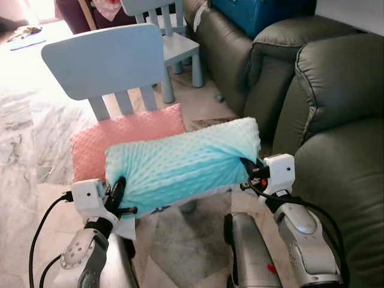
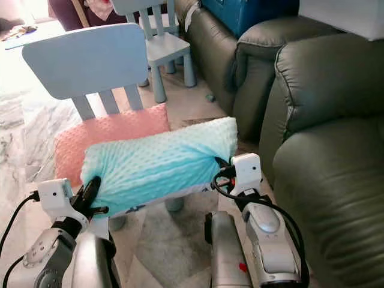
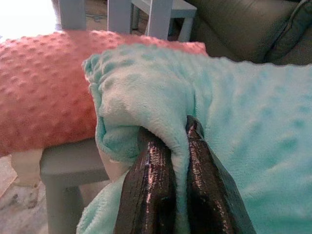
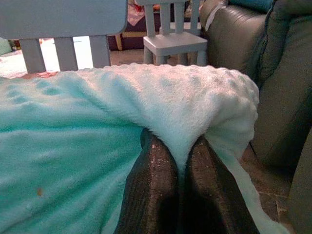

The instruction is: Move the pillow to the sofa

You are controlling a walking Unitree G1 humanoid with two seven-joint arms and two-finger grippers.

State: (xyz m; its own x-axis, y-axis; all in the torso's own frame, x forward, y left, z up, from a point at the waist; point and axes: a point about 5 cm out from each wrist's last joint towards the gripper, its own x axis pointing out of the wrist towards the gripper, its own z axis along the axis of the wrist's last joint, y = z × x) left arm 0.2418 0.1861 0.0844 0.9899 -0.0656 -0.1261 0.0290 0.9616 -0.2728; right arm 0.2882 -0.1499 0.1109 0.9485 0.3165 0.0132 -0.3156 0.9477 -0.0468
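Observation:
A mint-green dotted pillow (image 1: 180,165) hangs lengthwise between my two arms, just in front of a small blue chair. My left gripper (image 1: 118,191) is shut on a fold of fabric at its left end; the pinch shows close up in the left wrist view (image 3: 178,141). At the right end my right gripper (image 1: 247,167) is shut on another fold, which the right wrist view (image 4: 178,151) shows squeezed between the fingers. The dark green sofa (image 1: 336,138) stands to my right. A pink dotted pillow (image 1: 114,141) lies on the chair seat behind the green one.
The light blue child's chair (image 1: 99,60) stands straight ahead with its backrest facing me. A second small chair (image 1: 174,42) is farther back beside the sofa's arm (image 1: 270,54). Something blue (image 1: 258,12) rests on the far sofa seat. Marble floor (image 1: 24,132) lies to the left.

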